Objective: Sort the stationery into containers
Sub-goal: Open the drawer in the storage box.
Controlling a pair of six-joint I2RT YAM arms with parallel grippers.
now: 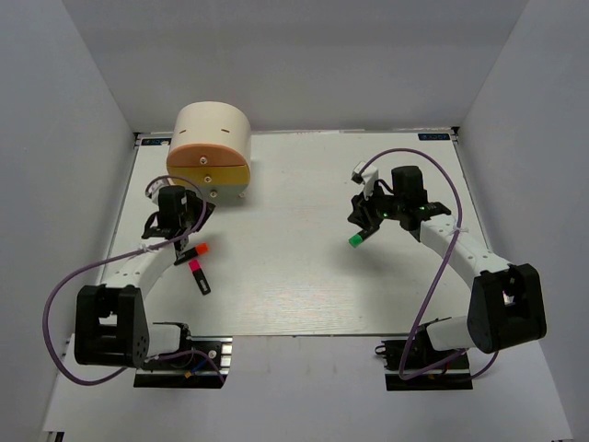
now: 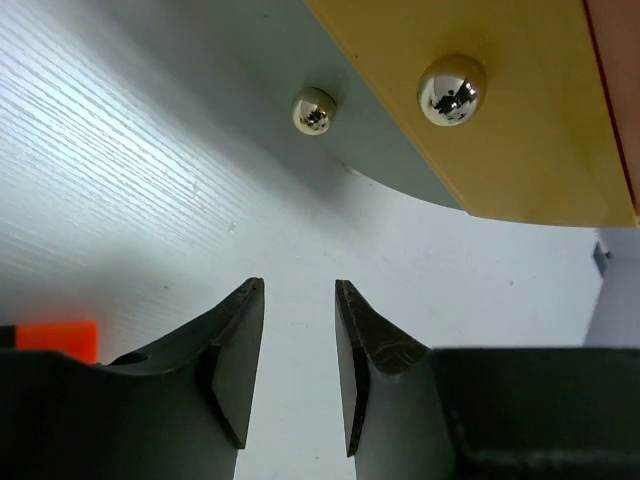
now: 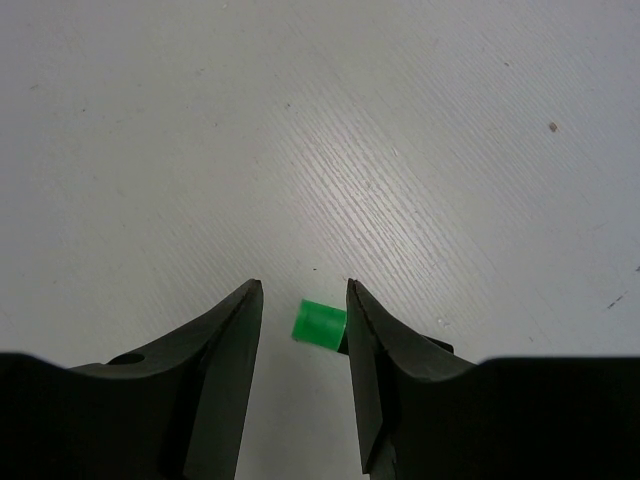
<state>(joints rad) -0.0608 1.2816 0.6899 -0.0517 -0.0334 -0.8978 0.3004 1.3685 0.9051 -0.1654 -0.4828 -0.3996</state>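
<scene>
The cream round cabinet stands at the back left with an orange drawer above a yellow drawer. My left gripper is open and empty just in front of it. In the left wrist view the gripper faces the yellow drawer and two shiny knobs. The orange-capped marker and the pink-capped marker lie near the left arm. My right gripper is open over the green-capped marker, whose cap lies between the fingers. The blocks and the clip are out of view.
The lower knob sits under the yellow drawer's curved edge. The orange cap shows at the left of the left wrist view. White walls enclose the table on three sides. Purple cables loop beside both arms.
</scene>
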